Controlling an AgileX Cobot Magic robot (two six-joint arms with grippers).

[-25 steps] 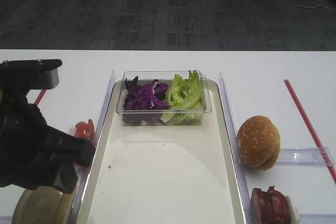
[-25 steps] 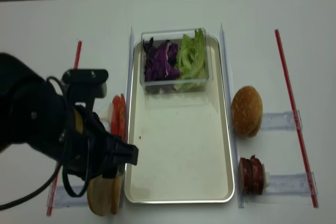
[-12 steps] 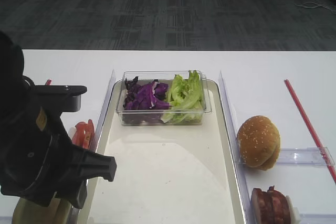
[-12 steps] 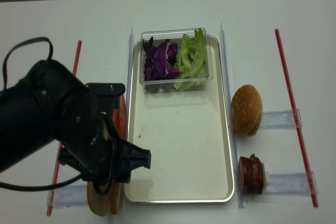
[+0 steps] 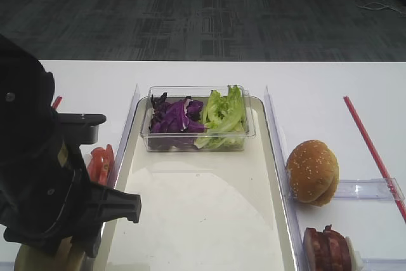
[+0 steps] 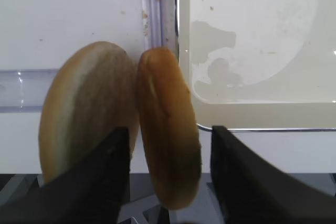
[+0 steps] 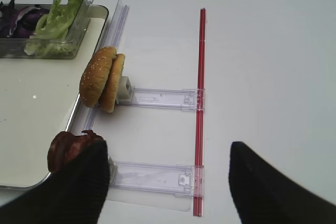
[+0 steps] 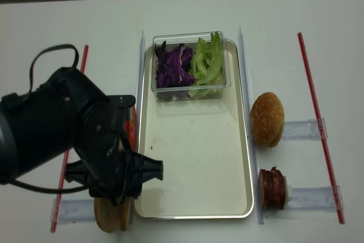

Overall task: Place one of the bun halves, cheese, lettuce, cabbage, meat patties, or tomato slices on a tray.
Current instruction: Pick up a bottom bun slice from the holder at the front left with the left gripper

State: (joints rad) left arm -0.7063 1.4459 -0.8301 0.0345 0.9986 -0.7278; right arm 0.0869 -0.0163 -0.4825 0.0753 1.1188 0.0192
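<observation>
Between the black left gripper's part-open fingers, not yet clamped, stands the on-edge, tan-crusted round bun half, beside the cream-bottomed tray.

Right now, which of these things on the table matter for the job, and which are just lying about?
For the job:
- bun halves, one between the left tool's fingers
- tray
- lettuce
- cabbage
- meat patties
- tomato slices

Lying about:
- sesame bun
- clear box holding the greens
- red strips

Glossy silvery-rimmed tray, clear plastic box (matt white table)
</observation>
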